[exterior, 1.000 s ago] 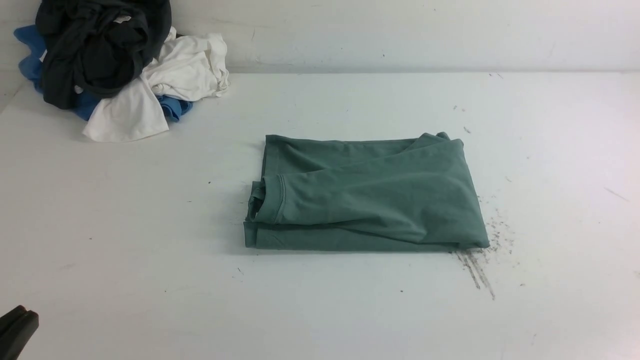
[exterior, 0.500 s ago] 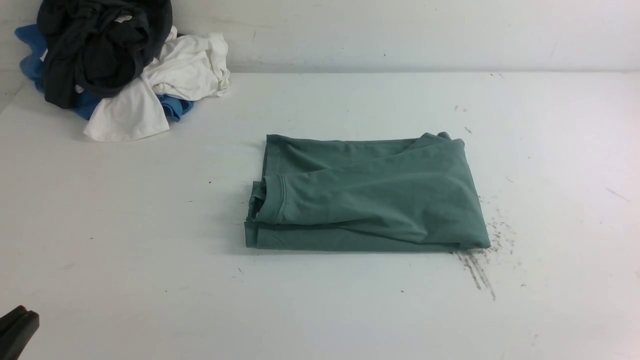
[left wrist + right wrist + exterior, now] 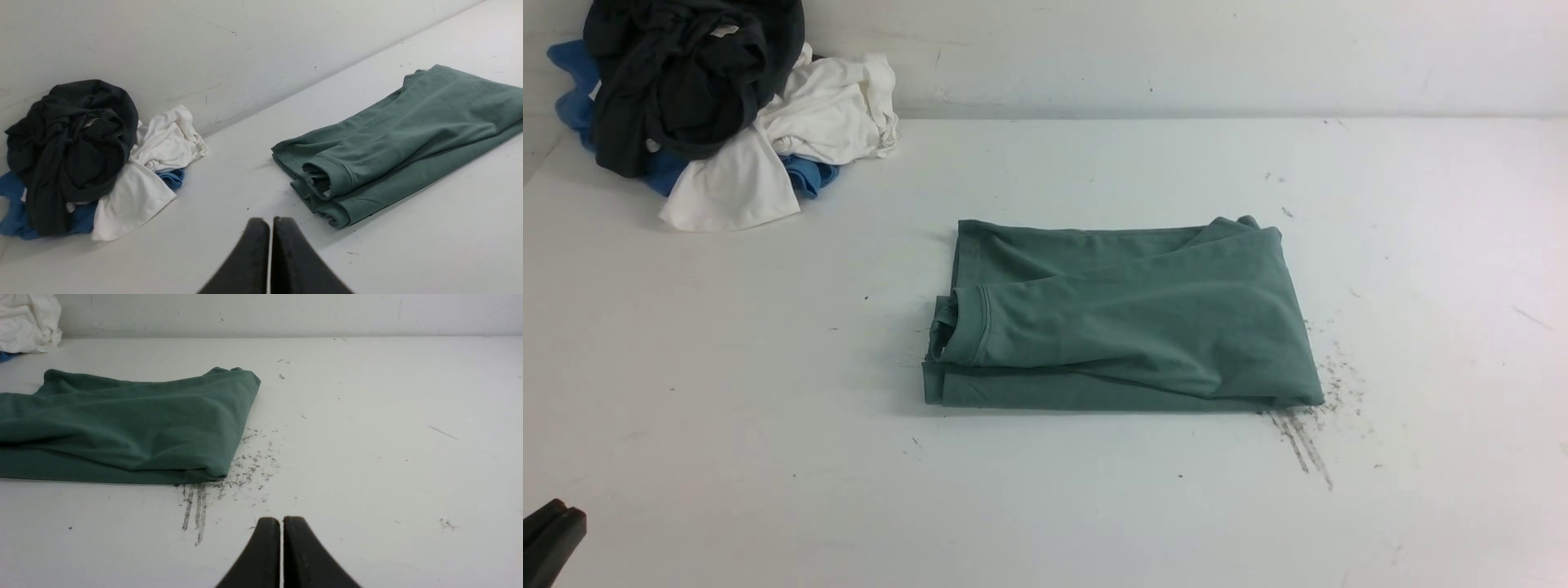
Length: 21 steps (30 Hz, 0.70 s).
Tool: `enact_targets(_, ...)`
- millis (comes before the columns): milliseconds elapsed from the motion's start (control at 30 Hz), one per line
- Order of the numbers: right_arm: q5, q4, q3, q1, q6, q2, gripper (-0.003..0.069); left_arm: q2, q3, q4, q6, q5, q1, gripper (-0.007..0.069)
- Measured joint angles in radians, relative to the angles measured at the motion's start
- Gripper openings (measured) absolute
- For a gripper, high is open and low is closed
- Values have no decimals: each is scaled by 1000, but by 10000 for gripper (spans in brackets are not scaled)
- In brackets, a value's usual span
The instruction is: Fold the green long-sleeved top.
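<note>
Top (image 3: 1127, 318): unchanged, folded into a bundle; folding looks finished
Left fingers (image 3: 270, 228): pressed together, holding nothing; likewise right fingers (image 3: 281, 526)

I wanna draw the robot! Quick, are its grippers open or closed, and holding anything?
Left gripper: closed, holding nothing.
Right gripper: closed, holding nothing.

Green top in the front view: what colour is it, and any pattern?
Plain grey-green top; front view shows it best.
</note>
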Motion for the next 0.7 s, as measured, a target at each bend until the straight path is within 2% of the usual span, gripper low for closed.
enact_targets(367, 0, 0, 0, 0, 0, 0, 6, 0, 3, 0, 0, 0, 0, -3)
enact_targets(533, 1, 0, 0, 0, 0, 0, 6, 0, 50, 73, -6, -10, 15, -3)
enact_targets(600, 1, 0, 0, 0, 0, 0, 6, 0, 89, 118, -38, -28, 44, -3)
enact_targets(667, 1, 0, 0, 0, 0, 0, 6, 0, 149, 143, -135, -55, 92, -3)
enact_targets(700, 1, 0, 0, 0, 0, 0, 6, 0, 194, 147, -227, -88, 124, -3)
